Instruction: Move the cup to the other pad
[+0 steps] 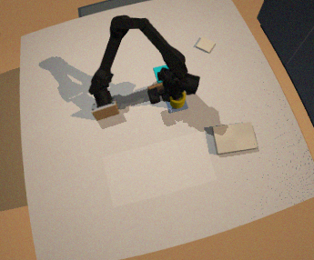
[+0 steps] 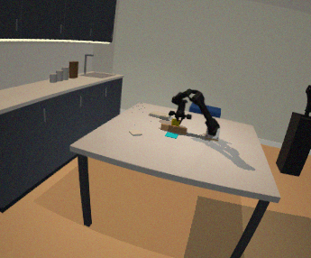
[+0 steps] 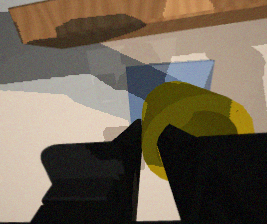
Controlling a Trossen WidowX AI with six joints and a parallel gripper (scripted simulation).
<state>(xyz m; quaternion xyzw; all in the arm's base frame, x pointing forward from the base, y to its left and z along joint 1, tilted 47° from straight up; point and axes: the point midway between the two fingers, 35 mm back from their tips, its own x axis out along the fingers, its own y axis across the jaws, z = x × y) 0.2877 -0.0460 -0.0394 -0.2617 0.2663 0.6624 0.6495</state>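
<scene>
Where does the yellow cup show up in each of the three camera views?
Top: yellow cup just right of centre, under the arm's tool.
Exterior: small yellow spot mid-table, below the arm's bend.
Wrist: large, right of centre, its rim between the tool's fingers.
Shared landmark: the wooden bar beside the cup.

One yellow cup [image 1: 177, 100] — two pads, blue [image 3: 184, 75] and teal [image 1: 159, 70].

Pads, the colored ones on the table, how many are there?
2. A blue pad lies under the yellow cup. A turquoise pad sits close beside it, partly covered by the robot arm.
</scene>
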